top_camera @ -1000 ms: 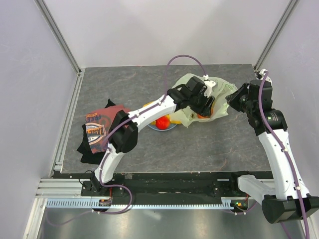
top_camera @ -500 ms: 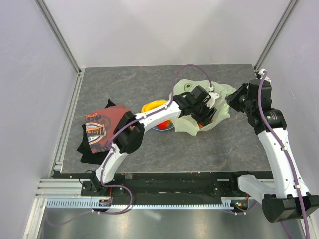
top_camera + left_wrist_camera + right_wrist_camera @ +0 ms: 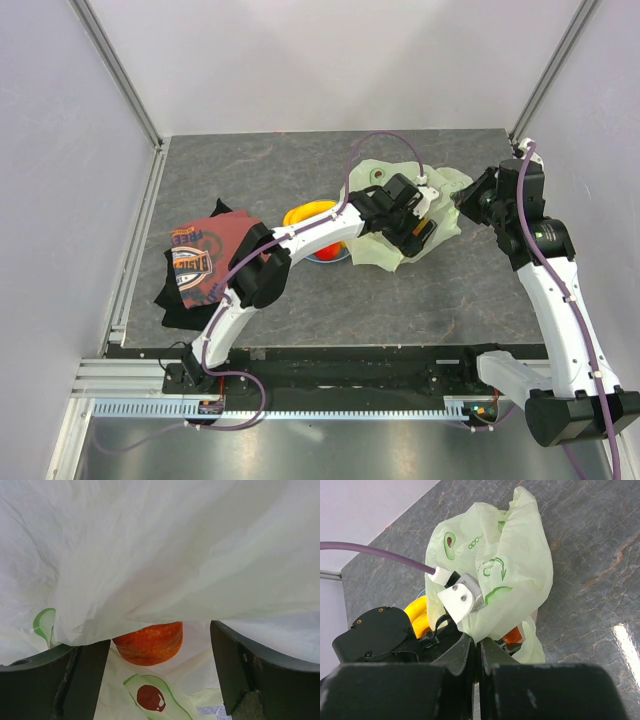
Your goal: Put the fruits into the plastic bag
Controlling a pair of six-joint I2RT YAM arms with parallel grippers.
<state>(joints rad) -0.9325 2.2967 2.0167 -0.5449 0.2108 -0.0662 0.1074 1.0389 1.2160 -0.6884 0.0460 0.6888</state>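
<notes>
The pale yellow-green plastic bag [image 3: 385, 215] with avocado prints lies at the back right of the table. My left gripper [image 3: 420, 232] is inside its mouth, open and empty [image 3: 160, 680]. An orange-red round fruit [image 3: 150, 642] lies on the bag's floor just ahead of the jaws, under the sagging top layer [image 3: 175, 555]. My right gripper [image 3: 462, 205] is shut on the bag's right edge [image 3: 479, 647] and holds it up. The yellow bananas [image 3: 305, 213] lie left of the bag, and they also show in the right wrist view [image 3: 417, 615]. A red fruit shows on the plate.
The rim of a blue plate [image 3: 330, 257] shows under the left forearm. A red printed T-shirt [image 3: 195, 260] lies crumpled at the left. An aluminium rail [image 3: 135, 240] borders the table on the left. The purple cable [image 3: 375, 140] arcs over the bag.
My left arm has swung its forearm forward and pushed the gripper deeper into the bag. The bag has spread out, and the red fruit on the plate is now partly covered by the arm.
</notes>
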